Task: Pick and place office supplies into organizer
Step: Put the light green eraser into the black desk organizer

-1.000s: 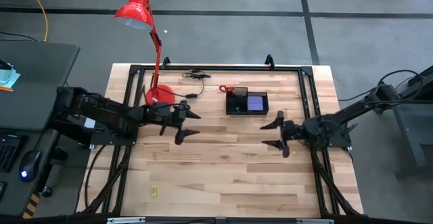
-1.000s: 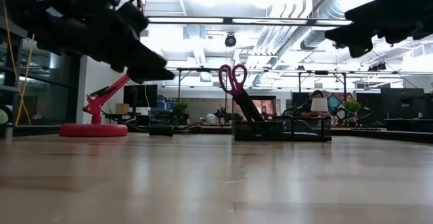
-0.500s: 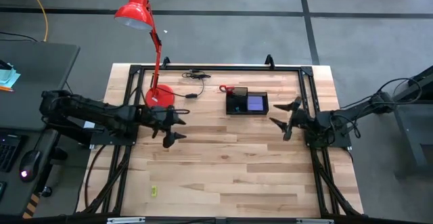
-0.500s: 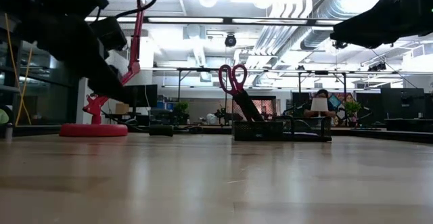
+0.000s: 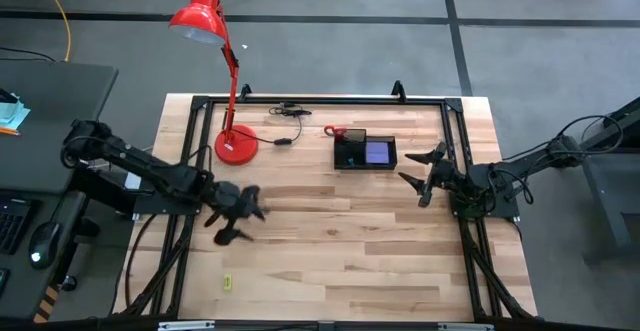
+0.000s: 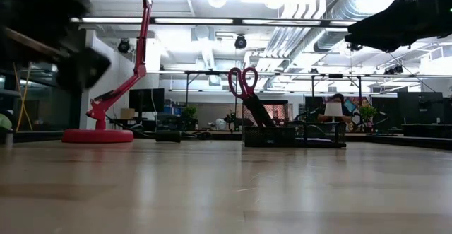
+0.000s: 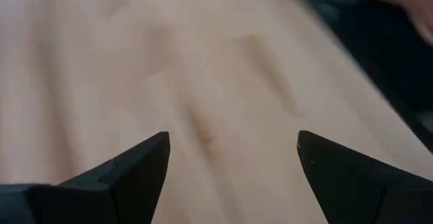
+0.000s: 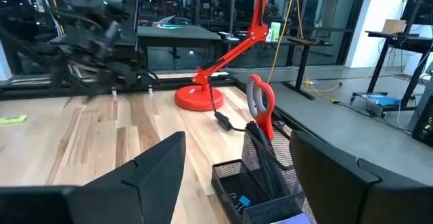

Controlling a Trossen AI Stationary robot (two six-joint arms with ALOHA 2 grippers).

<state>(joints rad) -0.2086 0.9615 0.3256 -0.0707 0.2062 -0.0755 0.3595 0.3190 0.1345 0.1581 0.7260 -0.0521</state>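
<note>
Organizer loaded at the table's far side; both grippers held open and empty.

From above, the black organizer (image 5: 365,153) is seen near the far edge of the table (image 5: 330,251), with a purple note pad (image 5: 378,153) laid in one compartment and the red-handled scissors (image 5: 336,131) stood at its lamp-side end. A tiny yellow-green piece (image 5: 227,283) is left on the wood near the front edge. The left gripper (image 5: 236,220) is spread apart over bare wood; the right gripper (image 5: 424,169) is parted just beside the organizer, nothing held. In the low view, the scissors are shown upright in the taller section. In the left wrist view, only blurred wood is seen between parted fingers (image 7: 135,170). In the right wrist view, scissors and dark pens (image 8: 267,166) are stood in the mesh compartment.
</note>
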